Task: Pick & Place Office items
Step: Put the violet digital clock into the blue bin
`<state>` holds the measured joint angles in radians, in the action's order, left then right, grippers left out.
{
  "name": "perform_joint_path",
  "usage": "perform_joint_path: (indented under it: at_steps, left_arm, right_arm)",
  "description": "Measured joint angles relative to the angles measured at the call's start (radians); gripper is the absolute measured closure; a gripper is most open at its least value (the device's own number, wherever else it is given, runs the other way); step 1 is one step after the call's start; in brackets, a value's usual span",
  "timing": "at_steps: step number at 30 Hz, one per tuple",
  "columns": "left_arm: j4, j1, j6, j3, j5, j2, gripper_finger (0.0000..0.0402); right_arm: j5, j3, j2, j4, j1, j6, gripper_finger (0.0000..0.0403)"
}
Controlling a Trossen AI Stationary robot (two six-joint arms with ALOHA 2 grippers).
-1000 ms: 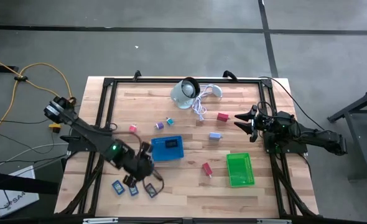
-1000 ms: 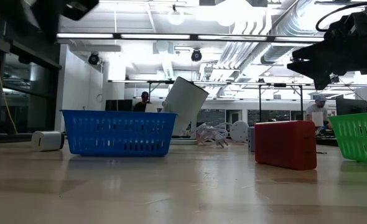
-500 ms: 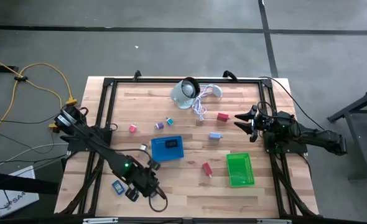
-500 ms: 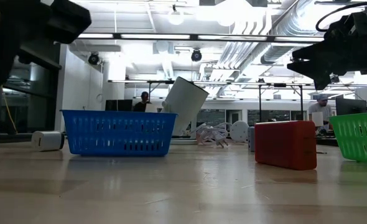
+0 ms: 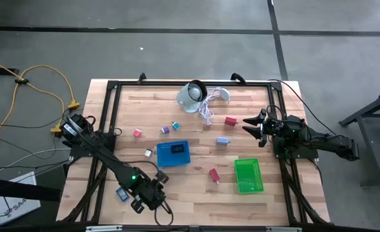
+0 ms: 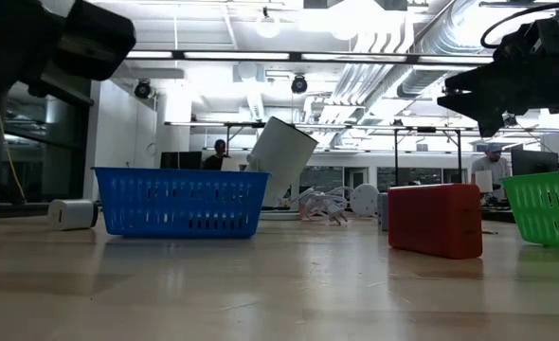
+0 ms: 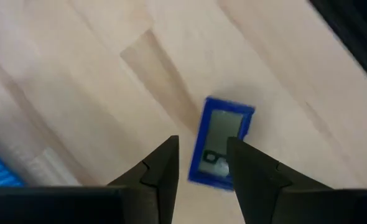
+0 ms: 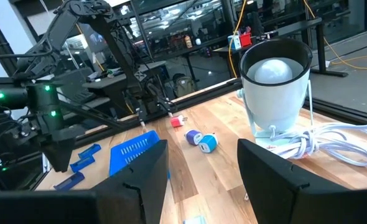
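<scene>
My left gripper point(image 5: 142, 200) is open and low over the near left part of the table. In the left wrist view its fingers point(image 7: 165, 165) stand on either side of a dark blue-black rectangle point(image 7: 221, 142) lying flat on the wood; I cannot tell whether they touch it. Another dark rectangle point(image 5: 121, 192) lies just left of that gripper, and the third is hidden. A pink block point(image 5: 137, 133), purple bit point(image 5: 165, 129), blue bit point(image 5: 175, 125), red block point(image 5: 230, 120), pale blue block point(image 5: 223, 140), a second red block point(image 5: 214, 174) and silver clip point(image 5: 149, 153) lie scattered. My right gripper point(image 5: 248, 122) waits open above the right side.
A blue mesh basket point(image 5: 174, 153) sits mid-table and a green one point(image 5: 248, 175) toward the near right. The white round device point(image 5: 191, 95) with its white cable point(image 5: 207, 115) lies at the far edge. A black frame point(image 5: 106, 129) borders the table.
My left gripper has moved from beside the blue basket toward the table's near edge and down over the row of dark rectangles, now covering two of the three. The right arm has kept still.
</scene>
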<state>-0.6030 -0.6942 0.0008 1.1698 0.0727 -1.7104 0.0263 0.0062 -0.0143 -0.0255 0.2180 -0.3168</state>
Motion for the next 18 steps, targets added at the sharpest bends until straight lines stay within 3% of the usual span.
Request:
perform_joint_path:
  at_steps: [9, 18]
  left_arm:
    - [0.018, -0.037, 0.0, -0.001, 0.016, -0.018, 0.0222]
    - [0.036, -0.044, 0.007, -0.002, 0.01, -0.066, 0.0217]
  right_arm:
    - [0.001, 0.0, 0.0, 0.0, 0.0, 0.0, 0.0224]
    - [0.001, 0.0, 0.0, 0.0, 0.0, 0.0, 0.0224]
